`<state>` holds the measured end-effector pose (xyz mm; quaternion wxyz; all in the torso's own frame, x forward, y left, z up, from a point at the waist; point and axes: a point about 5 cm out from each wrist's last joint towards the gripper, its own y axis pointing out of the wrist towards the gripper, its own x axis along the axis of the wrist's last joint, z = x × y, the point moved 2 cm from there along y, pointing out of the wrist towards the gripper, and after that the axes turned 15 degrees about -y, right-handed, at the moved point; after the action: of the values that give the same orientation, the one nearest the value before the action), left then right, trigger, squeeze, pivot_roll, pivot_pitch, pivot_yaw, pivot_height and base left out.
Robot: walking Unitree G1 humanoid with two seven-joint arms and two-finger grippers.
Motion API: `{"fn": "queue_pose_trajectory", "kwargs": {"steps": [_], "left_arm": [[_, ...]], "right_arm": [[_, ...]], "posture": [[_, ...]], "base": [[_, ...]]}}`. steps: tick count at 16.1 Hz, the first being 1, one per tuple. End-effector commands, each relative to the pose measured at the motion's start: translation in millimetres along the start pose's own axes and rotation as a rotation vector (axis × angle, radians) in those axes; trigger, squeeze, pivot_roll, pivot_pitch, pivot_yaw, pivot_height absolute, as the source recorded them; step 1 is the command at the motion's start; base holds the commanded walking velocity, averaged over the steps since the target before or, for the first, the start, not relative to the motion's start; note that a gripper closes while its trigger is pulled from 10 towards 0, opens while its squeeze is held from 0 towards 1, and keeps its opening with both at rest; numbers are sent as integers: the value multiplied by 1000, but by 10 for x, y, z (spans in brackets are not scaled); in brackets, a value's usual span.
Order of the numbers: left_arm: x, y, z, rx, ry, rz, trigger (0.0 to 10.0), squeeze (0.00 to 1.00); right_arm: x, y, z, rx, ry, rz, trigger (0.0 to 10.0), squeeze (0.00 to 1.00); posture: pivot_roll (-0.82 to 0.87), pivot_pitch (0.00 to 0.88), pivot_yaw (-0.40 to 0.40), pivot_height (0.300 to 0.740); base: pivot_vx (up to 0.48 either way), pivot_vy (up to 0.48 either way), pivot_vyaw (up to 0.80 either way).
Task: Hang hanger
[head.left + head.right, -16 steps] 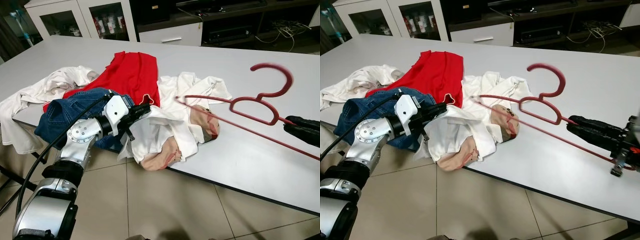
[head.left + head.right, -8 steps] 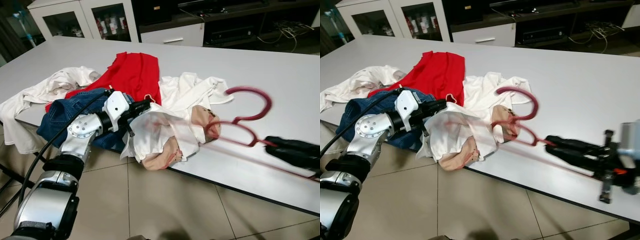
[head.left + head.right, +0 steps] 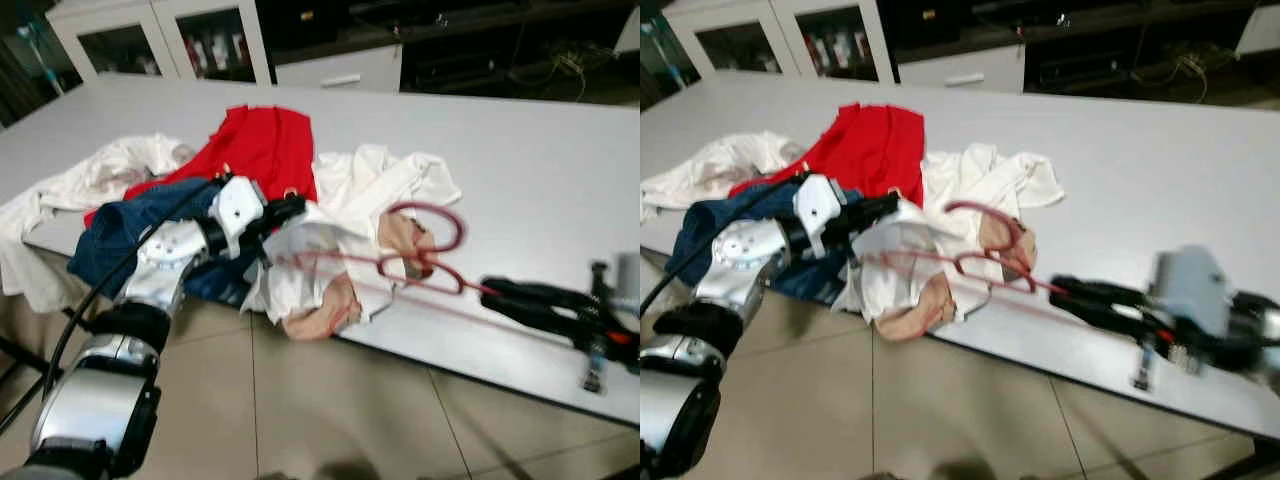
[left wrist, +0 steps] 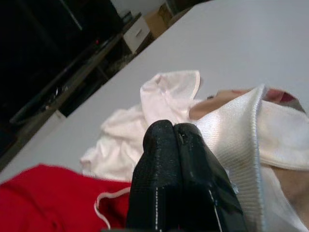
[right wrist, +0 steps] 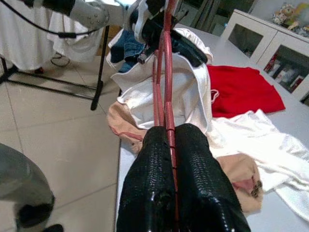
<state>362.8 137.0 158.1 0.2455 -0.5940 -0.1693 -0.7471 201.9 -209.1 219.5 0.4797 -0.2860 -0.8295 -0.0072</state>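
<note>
Grey table [image 3: 520,150] and tiled floor framed our work: our left gripper [image 3: 290,210] was pinched tight on the collar of a white shirt [image 3: 320,265] at the table's near edge, while our right gripper [image 3: 1065,290] clamped the red hanger [image 3: 425,255] by its bar, its far end reaching into the cloth just ahead of the left fingers. We judged the hanger arm could snag a fold and drag the garment over the edge to the floor. Beyond the right gripper the tabletop offered free room; jeans [image 3: 125,225] and a red garment [image 3: 260,145] crowded behind the left.
</note>
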Motion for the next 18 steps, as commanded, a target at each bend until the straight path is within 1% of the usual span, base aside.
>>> {"fn": "queue_pose_trajectory", "kwargs": {"steps": [1,2,3,5,6,9,11,13,15,17,18], "left_arm": [[154,21,61,-8,49,-32,10000,157],[166,23,63,-10,54,-34,10000,153],[203,23,73,-15,70,-41,10000,157],[254,27,87,-21,88,-50,10000,161],[293,45,88,-26,96,-60,10000,157],[408,142,50,-56,117,-94,10000,157],[457,188,23,-71,123,-111,10000,157],[481,203,22,-73,127,-116,10000,161],[530,221,33,-72,136,-129,10000,157],[568,218,69,-62,146,-132,10000,157],[574,211,83,-57,149,-130,10000,157]], "right_arm": [[-22,29,-5,-5,-18,14,10000,0],[-36,32,-12,-9,-21,22,10000,0],[-92,15,-26,-7,-36,62,10000,0],[-162,11,-36,-6,-56,107,10000,0],[-168,70,-47,-18,-63,100,10000,0],[-159,329,-112,-95,-61,67,10000,0],[-233,393,-175,-149,-66,92,10000,0],[-251,417,-223,-181,-63,102,10000,0],[-286,410,-223,-168,-74,128,10000,0],[-367,346,-216,-157,-94,177,10000,0],[-380,328,-220,-158,-95,185,10000,0]], "posture": [[-206,0,148,740],[-202,0,147,740],[-202,0,147,740],[-203,0,148,740],[-203,0,148,740],[-205,0,150,740],[-204,0,150,740],[-204,0,150,740],[-206,0,151,740],[-205,0,150,740],[-205,0,150,740]], "base": [[0,0,0],[0,0,0],[0,0,0],[0,0,0],[0,0,0],[0,0,0],[0,0,0],[0,0,0],[0,0,0],[0,0,0],[0,0,0]]}}
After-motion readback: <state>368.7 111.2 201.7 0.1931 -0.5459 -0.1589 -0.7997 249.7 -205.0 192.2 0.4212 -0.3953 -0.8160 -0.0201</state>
